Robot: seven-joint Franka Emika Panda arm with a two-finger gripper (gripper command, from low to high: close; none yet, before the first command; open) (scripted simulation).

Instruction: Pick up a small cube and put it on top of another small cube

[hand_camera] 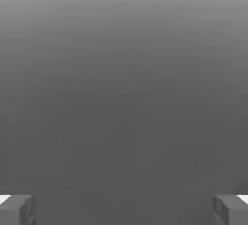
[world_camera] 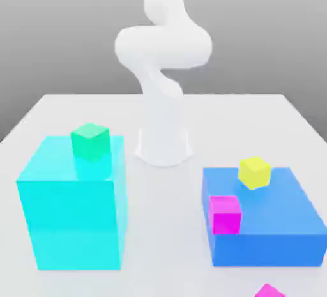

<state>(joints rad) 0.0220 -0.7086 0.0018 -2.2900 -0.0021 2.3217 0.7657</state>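
The pincer (hand_camera: 124, 209) is spread wide, nothing held, no cube near it. 1 small cube, the yellow cube (world_camera: 255, 172), should be approached from above, fingers squared to its faces.

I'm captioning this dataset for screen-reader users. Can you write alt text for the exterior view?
A white robot arm rises from a white table. A green cube sits atop a tall cyan block; a yellow cube and a magenta cube sit on a low blue block.
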